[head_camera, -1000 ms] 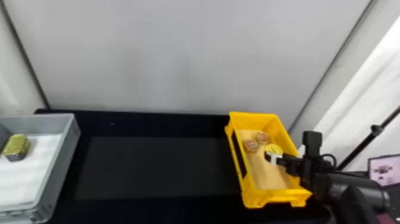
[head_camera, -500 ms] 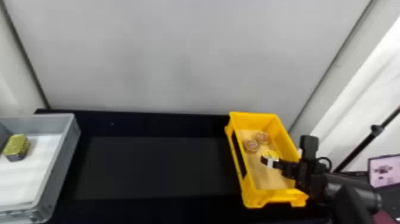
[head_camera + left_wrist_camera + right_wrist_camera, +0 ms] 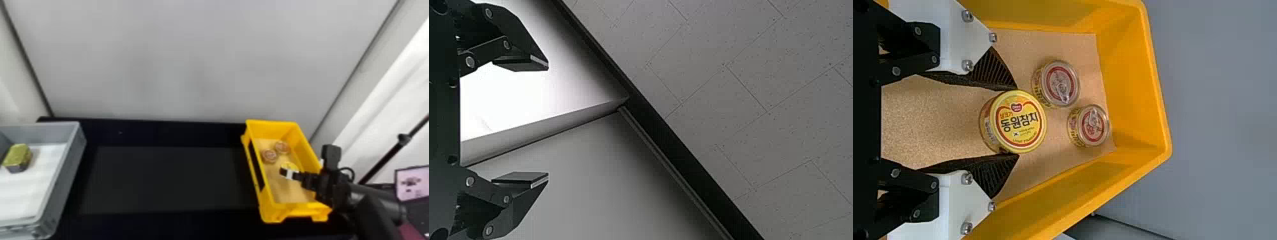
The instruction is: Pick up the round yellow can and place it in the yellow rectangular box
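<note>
Held the yellow can (image 3: pixel 1020 121) clamped in the right gripper (image 3: pixel 1017 122) inside the yellow box (image 3: pixel 1131 75), seemed stiff, fairly weighty, slick, best squeezed mid-wall.

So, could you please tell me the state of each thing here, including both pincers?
Yellow can: lid up, inside the box.
One pull-tab can and the other: closed, standing.
Yellow box: open-topped.
Right pincer: at the yellow can; grip unclear.
Left pincer: open, empty.
Grey box: open-topped.
Gold-topped block: inside the grey box.
</note>
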